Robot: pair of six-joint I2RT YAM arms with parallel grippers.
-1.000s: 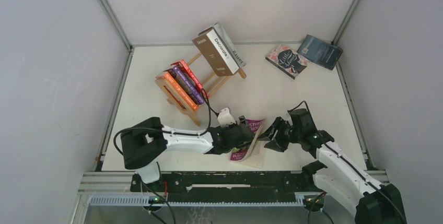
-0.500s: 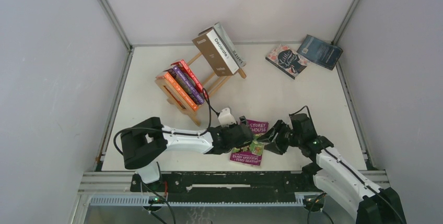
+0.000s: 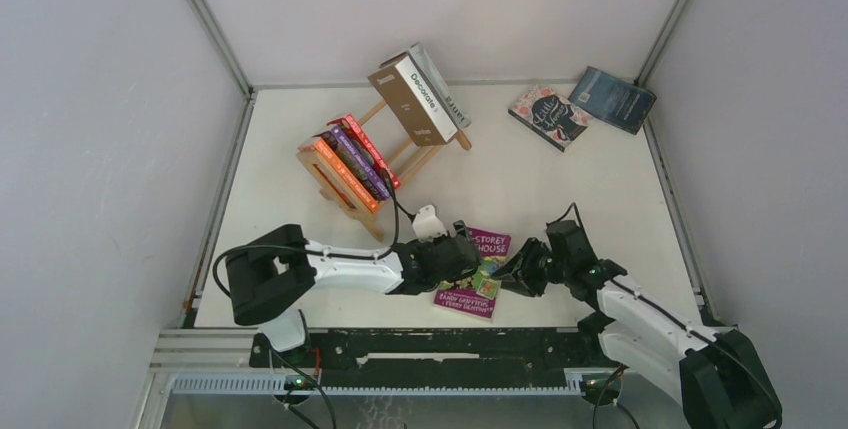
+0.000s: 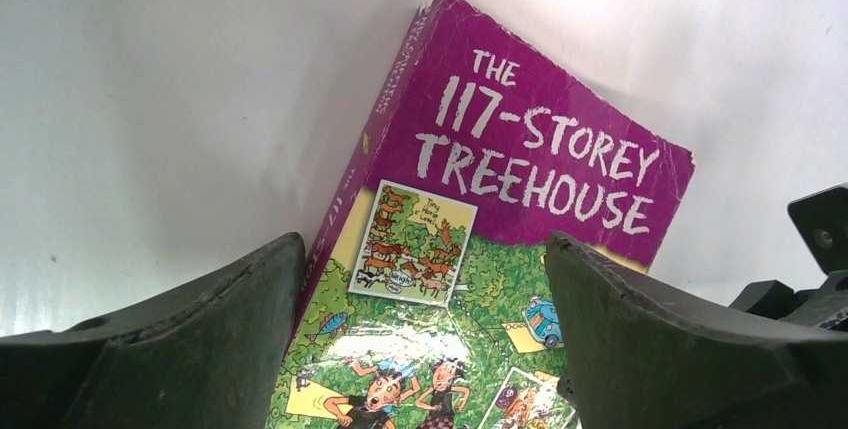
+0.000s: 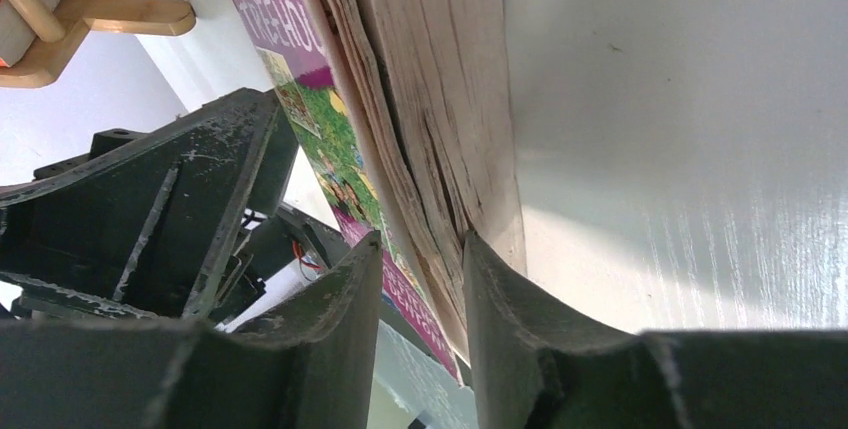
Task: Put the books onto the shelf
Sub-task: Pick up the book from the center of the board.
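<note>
A purple book (image 3: 490, 246), The 117-Storey Treehouse, lies cover up near the table's front edge. My left gripper (image 3: 466, 261) hovers open over its cover (image 4: 520, 149), one finger on each side of the picture and neither touching it. From the right, my right gripper (image 3: 508, 277) has its jaws at the book's page edge (image 5: 430, 99), one finger on the cover and one against the pages. The wooden shelf (image 3: 400, 154) stands at the back left. It holds orange, purple and red books (image 3: 352, 163), a thick brown one (image 3: 410, 101) and a grey one (image 3: 441, 86).
Two more books lie flat at the back right: an illustrated dark one (image 3: 548, 116) and a dark blue one (image 3: 612, 99). White walls close the table on three sides. A black rail (image 3: 440, 341) runs along the front edge. A shelf leg (image 5: 60, 9) shows behind the left gripper's body (image 5: 150, 219).
The purple book has gone from lying partly open to lying closed, cover up. My right gripper has come down onto its page edge and narrowed its jaws. The left gripper has stayed open.
</note>
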